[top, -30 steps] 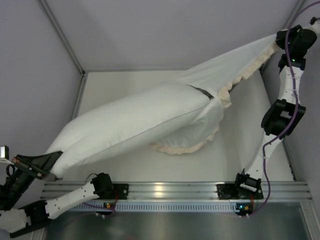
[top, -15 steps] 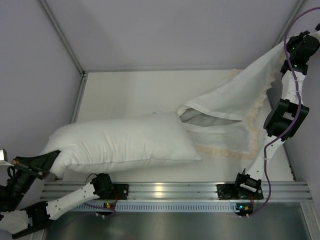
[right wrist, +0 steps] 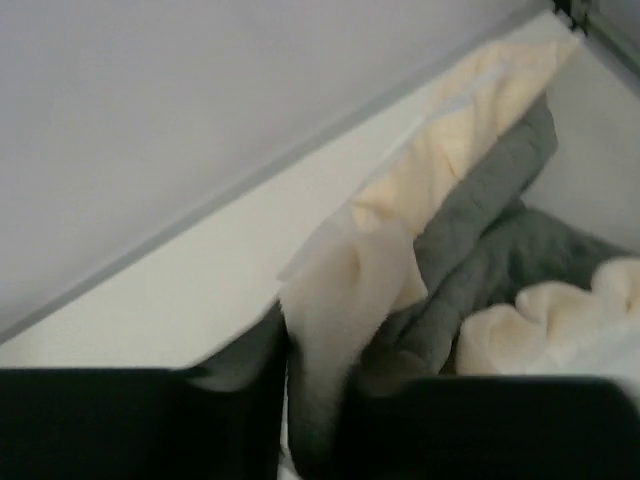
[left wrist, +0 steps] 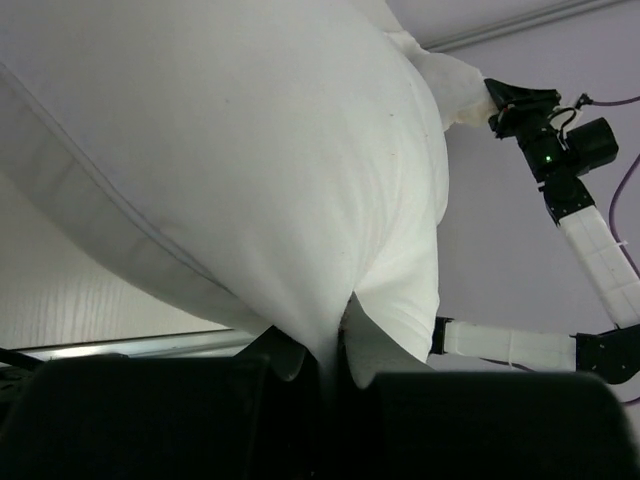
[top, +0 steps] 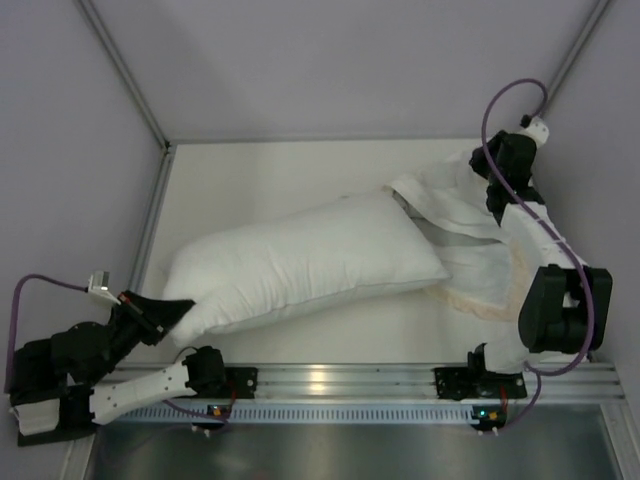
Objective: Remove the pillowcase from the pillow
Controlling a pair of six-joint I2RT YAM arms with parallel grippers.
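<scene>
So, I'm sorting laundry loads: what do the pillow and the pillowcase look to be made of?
The pillow looks like smooth matte white woven cloth, maybe cotton or polyester: fine wrinkles, a stitched seam. The pillowcase is softer: a grey plush face, white reverse, cream ruffled frill; fibre unclear.

Setting: robot lab test cell. Plain pale wall panels [top: 350, 60] on metal struts [top: 122, 75] enclose a white table [top: 260, 190]. An aluminium rail [top: 330, 378] along the bottom edge carries two arm bases [top: 205, 372]. Purple cable [top: 515, 84] loops at upper right.
</scene>
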